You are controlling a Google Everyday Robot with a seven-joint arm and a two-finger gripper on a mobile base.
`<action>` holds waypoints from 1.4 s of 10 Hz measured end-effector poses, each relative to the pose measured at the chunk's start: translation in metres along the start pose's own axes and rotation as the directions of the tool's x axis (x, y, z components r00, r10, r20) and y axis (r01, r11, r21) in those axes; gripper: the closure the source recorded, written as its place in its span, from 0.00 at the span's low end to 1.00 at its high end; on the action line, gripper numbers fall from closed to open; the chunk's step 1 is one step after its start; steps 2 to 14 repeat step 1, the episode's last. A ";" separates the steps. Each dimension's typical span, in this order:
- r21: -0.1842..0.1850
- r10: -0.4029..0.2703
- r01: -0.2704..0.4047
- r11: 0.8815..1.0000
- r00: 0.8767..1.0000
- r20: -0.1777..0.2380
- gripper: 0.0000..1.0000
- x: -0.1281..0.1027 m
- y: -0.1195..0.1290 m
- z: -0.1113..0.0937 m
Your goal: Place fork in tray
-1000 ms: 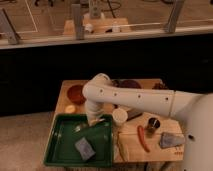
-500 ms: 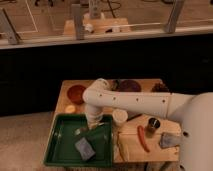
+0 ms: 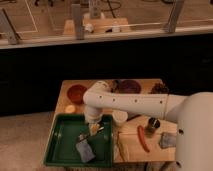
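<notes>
A green tray (image 3: 57, 145) sits at the front left of the wooden table. My gripper (image 3: 93, 128) hangs at the end of the white arm (image 3: 130, 104), low over the tray's back right part. A thin silvery thing, which looks like the fork (image 3: 87, 134), lies or hangs just under the gripper, over the tray floor. I cannot tell whether the gripper still holds it. A grey-blue flat object (image 3: 85, 151) lies in the tray in front of the gripper.
A red bowl (image 3: 76, 93), a purple bowl (image 3: 129, 86) and a dark object (image 3: 160, 89) stand at the back of the table (image 3: 130, 150). A white cup (image 3: 119, 118), a small jar (image 3: 151, 125), a red chili (image 3: 143, 138) and a grey-blue cloth (image 3: 167, 141) lie right of the tray.
The arm has swung slightly left and lower, bringing the gripper further over the tray's inside.
</notes>
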 end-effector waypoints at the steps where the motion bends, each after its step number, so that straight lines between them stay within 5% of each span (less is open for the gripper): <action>1: 0.012 0.000 0.000 1.000 1.000 0.014 0.20 0.000 -0.002 -0.003; 14: 0.012 0.000 0.000 1.000 1.000 0.014 0.20 0.000 -0.002 -0.003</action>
